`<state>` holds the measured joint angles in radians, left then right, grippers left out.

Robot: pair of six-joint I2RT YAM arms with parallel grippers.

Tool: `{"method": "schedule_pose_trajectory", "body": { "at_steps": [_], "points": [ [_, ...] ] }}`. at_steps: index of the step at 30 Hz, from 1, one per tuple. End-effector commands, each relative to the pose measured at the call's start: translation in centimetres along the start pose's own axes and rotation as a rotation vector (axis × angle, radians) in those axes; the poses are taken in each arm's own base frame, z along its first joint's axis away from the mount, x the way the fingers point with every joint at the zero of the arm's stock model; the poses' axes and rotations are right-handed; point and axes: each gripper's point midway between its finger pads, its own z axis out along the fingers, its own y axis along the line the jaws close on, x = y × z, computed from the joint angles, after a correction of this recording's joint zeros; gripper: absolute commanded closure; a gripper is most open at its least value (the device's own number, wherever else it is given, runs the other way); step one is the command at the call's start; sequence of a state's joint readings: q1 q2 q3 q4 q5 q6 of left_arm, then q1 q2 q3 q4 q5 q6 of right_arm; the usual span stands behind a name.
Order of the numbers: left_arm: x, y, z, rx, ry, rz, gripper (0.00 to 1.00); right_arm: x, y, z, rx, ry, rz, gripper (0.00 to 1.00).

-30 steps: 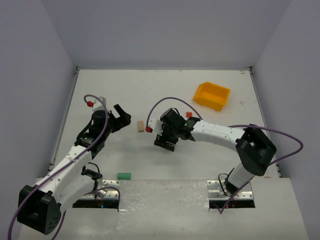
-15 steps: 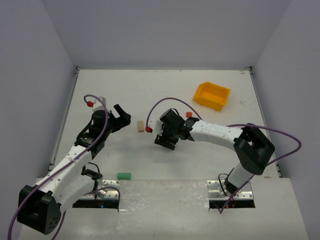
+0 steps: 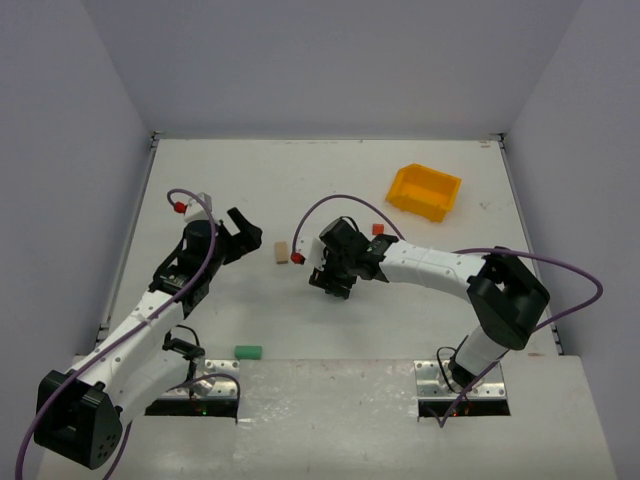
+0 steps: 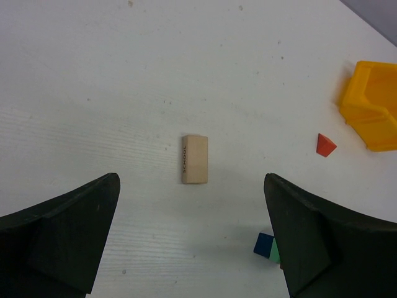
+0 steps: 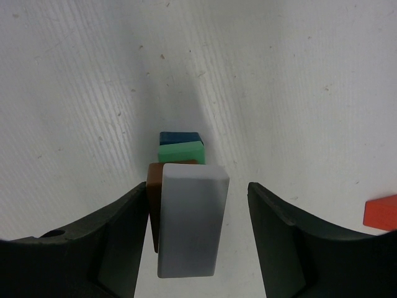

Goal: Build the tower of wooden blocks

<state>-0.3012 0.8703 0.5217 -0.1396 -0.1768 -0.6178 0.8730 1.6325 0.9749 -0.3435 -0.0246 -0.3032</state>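
The wood block tower shows from above in the right wrist view: blue at the bottom, then green, then brown-red, with a pale grey block on top. My right gripper is open and straddles the pale block. Its left finger is close against the brown-red block, and a clear gap remains on the right. In the top view the right gripper hides the tower. My left gripper is open just short of a tan block lying flat. The tower's blue and green base peeks out beside its right finger.
A yellow bin stands at the back right with a small red wedge in front of it. The tan block lies between the two grippers. A green block lies near the front edge by the left arm's base.
My right gripper's jaws have narrowed around the top of the tower and the wrist has shifted slightly. The left arm has not moved.
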Motion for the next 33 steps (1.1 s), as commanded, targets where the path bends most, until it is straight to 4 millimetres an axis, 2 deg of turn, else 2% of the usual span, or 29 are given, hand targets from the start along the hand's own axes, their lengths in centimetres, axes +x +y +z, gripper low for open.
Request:
{"method": "schedule_pose_trajectory", "body": {
  "at_steps": [1, 26, 33],
  "points": [
    [-0.90, -0.63, 0.05, 0.025, -0.041, -0.010, 0.00, -1.76, -0.95, -0.53, 0.041, -0.053, 0.007, 0.36],
    [-0.92, -0.71, 0.05, 0.028, -0.041, -0.012, 0.00, -2.02, -1.10, -0.66, 0.047, -0.062, -0.001, 0.36],
    [-0.91, -0.75, 0.05, 0.031, -0.040, -0.012, 0.00, -2.23, -1.10, -0.95, 0.048, -0.073, -0.003, 0.24]
  ]
}}
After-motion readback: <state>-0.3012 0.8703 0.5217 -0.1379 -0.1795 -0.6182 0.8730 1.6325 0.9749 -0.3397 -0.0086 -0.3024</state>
